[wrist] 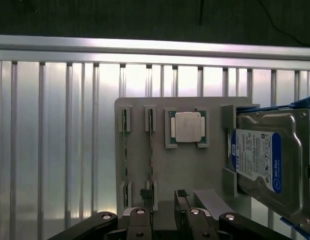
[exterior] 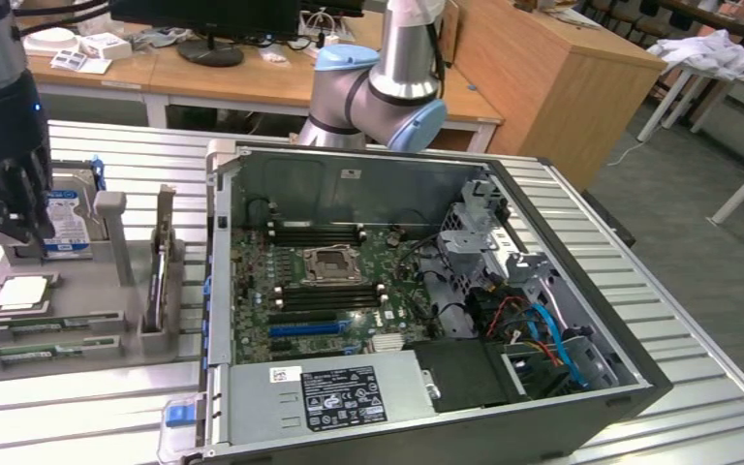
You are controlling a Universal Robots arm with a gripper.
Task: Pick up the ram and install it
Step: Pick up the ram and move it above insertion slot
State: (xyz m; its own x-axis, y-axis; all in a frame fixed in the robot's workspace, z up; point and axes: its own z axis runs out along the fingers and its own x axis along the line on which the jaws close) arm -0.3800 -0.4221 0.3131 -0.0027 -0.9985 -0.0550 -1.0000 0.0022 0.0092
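The gripper hangs over the grey holder at the exterior view's left, just beside the upright hard drive, while the ram and its twin lie in the holder's slots, next to the open computer case.

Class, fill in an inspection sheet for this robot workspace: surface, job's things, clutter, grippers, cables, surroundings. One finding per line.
Surface: ribbed metal table carrying a grey fixture plate and an open computer case.
Job's things: ram stick and second ram stick, both on edge in the plate's slots, not gripped.
Clutter: CPU chip and hard drive on the same plate.
Grippers: gripper open, holding nothing, over the plate near the ram sticks' ends.
Cables: blue and orange cables inside the case.
Surroundings: wooden desk behind the table.
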